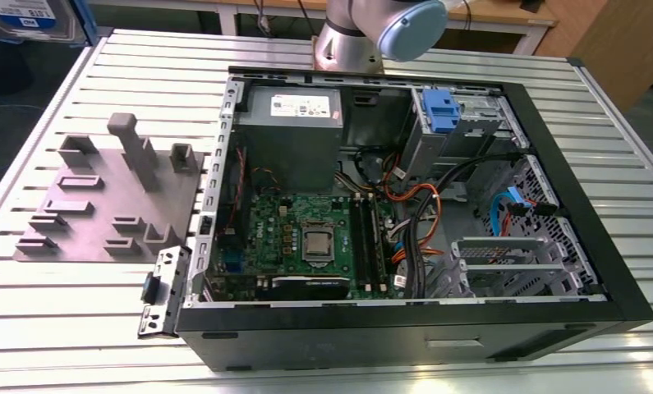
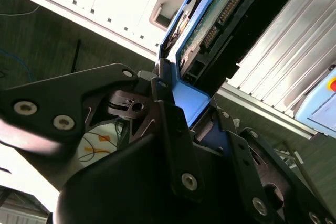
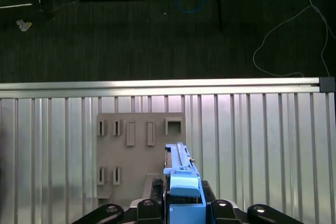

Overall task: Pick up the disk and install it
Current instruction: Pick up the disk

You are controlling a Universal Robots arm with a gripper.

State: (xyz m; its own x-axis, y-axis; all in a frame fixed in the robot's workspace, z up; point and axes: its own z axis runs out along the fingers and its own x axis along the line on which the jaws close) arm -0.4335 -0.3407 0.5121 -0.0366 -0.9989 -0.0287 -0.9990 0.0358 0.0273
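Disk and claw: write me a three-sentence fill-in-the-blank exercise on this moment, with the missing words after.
1. In the first wrist view the claw is ___ on the disk.
2. The plastic framing the disk is coloured ___.
3. The grey fixture plate lies on the exterior view's ___ of the open computer case.

Missing words: shut; blue; left.
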